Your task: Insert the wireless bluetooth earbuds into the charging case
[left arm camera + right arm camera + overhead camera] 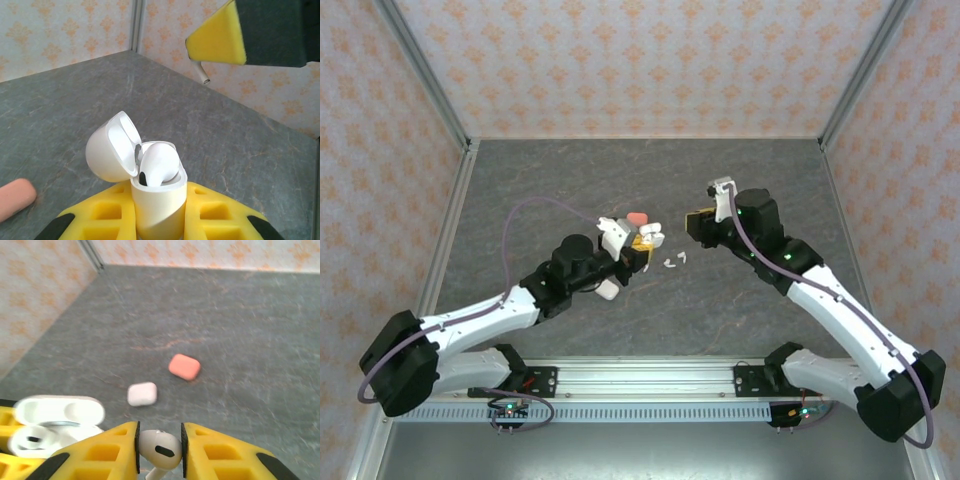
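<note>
Currently the step: likely fitting a second earbud.
Left tool [632, 250]: clenched on the open charging case [156, 197]; seated earbud [159, 164] inside.
Loose earbuds [672, 261]: on the bench [570, 180], between the arms.
Right tool [159, 441]: pinching a white earbud [161, 447], near the case, apart.
Next move: probably stem-down into the free socket, finely aligned.
Writing: none legible.

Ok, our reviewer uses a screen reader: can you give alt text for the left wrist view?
The left gripper holds an open white charging case upright, one white earbud resting inside. Above right, the right gripper carries another earbud, stem pointing down.
</note>
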Robot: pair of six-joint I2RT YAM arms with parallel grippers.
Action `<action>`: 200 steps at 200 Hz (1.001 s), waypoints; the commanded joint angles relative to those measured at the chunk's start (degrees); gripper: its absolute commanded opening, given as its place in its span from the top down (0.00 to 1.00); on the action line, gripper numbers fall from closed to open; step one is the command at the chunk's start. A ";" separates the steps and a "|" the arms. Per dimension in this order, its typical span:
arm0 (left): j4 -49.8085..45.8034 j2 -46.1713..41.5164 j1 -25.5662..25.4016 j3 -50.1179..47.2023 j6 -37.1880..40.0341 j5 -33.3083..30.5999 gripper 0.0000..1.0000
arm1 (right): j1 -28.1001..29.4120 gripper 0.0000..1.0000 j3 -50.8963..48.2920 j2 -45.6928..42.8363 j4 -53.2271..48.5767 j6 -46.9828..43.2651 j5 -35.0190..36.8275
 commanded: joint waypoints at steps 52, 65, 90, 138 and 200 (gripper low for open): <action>7.05 4.13 -0.37 4.22 -3.02 4.83 1.00 | 2.55 0.74 -3.96 -4.88 9.95 -2.03 -2.15; 7.55 4.53 -0.36 4.50 -3.52 5.15 1.00 | 3.12 0.74 -4.72 -5.16 10.93 -2.17 -1.44; 8.59 5.19 -0.42 5.12 -4.66 6.34 1.00 | 4.06 0.74 -5.80 -4.89 12.69 -2.24 -0.24; 9.00 5.68 -0.50 5.64 -4.98 6.89 1.00 | 5.07 0.74 -6.15 -3.51 14.22 -3.01 1.98; 9.11 5.81 -0.75 5.82 -4.93 7.20 1.00 | 5.29 0.74 -6.27 -1.88 13.82 -3.81 3.41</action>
